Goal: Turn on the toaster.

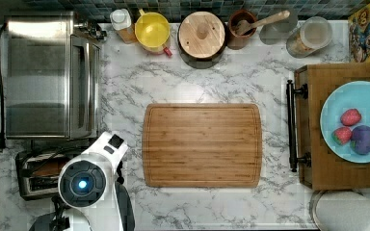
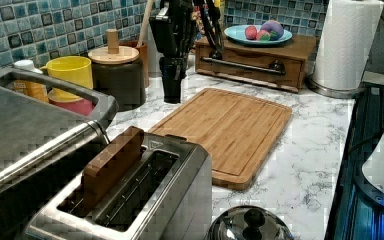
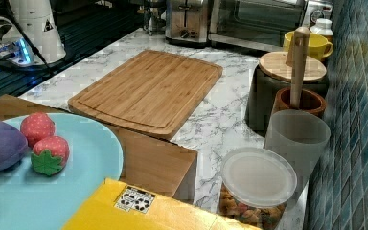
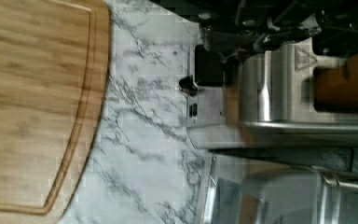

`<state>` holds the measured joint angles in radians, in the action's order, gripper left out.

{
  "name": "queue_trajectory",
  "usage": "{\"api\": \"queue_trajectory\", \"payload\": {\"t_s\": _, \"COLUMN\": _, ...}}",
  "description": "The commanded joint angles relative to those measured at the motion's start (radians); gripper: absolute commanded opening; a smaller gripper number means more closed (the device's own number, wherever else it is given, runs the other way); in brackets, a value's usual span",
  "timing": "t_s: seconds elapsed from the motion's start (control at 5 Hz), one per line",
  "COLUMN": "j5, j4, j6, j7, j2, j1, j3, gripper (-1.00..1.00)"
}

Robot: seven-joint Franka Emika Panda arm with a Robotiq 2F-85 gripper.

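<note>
Toaster: small, boxy toaster (image 2: 145, 200) of shiny brushed steel with two dark slots, at 8 o'clock in the top view (image 1: 38, 175), beside the toaster oven; a brown wooden slab stands in one slot.
Lever: a black, squarish lever (image 4: 208, 65) on the toaster's end face, with a small black knob just beside it.
Hand: dark hand (image 4: 256, 35) held in the air above the toaster's lever end; cannot tell whether its fingers are apart or together.
Toaster oven: large steel toaster oven (image 1: 48, 77) with a bar handle, at 9 o'clock in the top view.
Cutting board: rounded-corner bamboo cutting board (image 1: 202, 144), grooved rim, at centre.
Tabletop: white marble tabletop (image 1: 192, 86) with grey veins.
</note>
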<state>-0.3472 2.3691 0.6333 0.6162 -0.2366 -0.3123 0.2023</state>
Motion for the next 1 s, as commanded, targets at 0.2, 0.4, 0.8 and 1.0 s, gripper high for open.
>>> {"api": "queue_trajectory", "payload": {"t_s": 0.2, "j5": 0.058, "j4": -0.021, "j6": 0.003, "j7": -0.127, "j2": 0.092, "j1": 0.015, "j3": 0.031, "gripper": -1.00}}
{"api": "queue_trajectory", "payload": {"t_s": 0.4, "j5": 0.062, "j4": -0.019, "j6": 0.012, "j7": -0.144, "j2": 0.099, "j1": -0.021, "j3": -0.004, "gripper": -1.00}}
{"api": "queue_trajectory", "payload": {"t_s": 0.8, "j5": 0.026, "j4": -0.009, "j6": 0.048, "j7": -0.162, "j2": 0.114, "j1": 0.009, "j3": 0.019, "gripper": -1.00}}
{"api": "queue_trajectory", "payload": {"t_s": 1.0, "j5": -0.025, "j4": -0.001, "j6": 0.065, "j7": -0.130, "j2": 0.109, "j1": -0.002, "j3": 0.017, "gripper": -1.00}}
